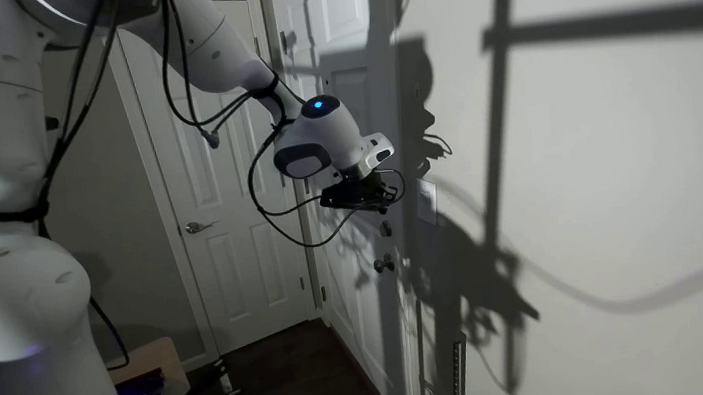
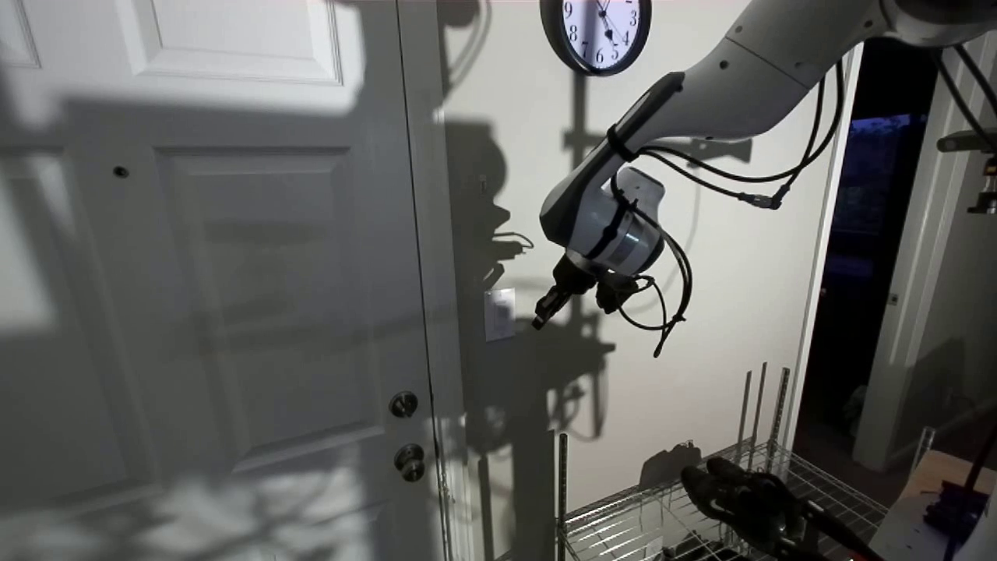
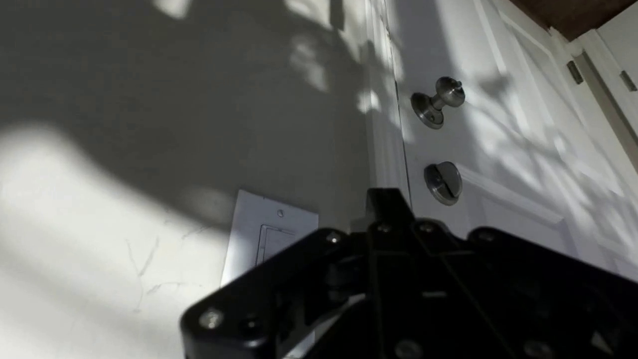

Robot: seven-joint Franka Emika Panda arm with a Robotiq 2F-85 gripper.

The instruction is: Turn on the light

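Note:
A white light switch plate is on the wall in both exterior views (image 1: pixel 426 202) (image 2: pixel 499 315). In the wrist view the plate (image 3: pixel 249 227) sits left of the fingers, and its flat rocker (image 3: pixel 277 240) is partly hidden behind the gripper's linkage. My gripper is black and points downward at a tilt in both exterior views (image 1: pixel 383 207) (image 2: pixel 539 321). Its fingertips (image 3: pixel 391 202) are together with nothing between them. The fingertips are beside the plate, apart from it in an exterior view; the exact gap to the wall cannot be told.
A white door with a deadbolt (image 2: pixel 403 404) and a knob (image 2: pixel 409 462) stands beside the switch. A clock (image 2: pixel 598 35) hangs above. A wire shelf (image 2: pixel 623 530) with black items is below the arm. Cables (image 1: pixel 304 243) loop from the wrist. Strong shadows cover the wall.

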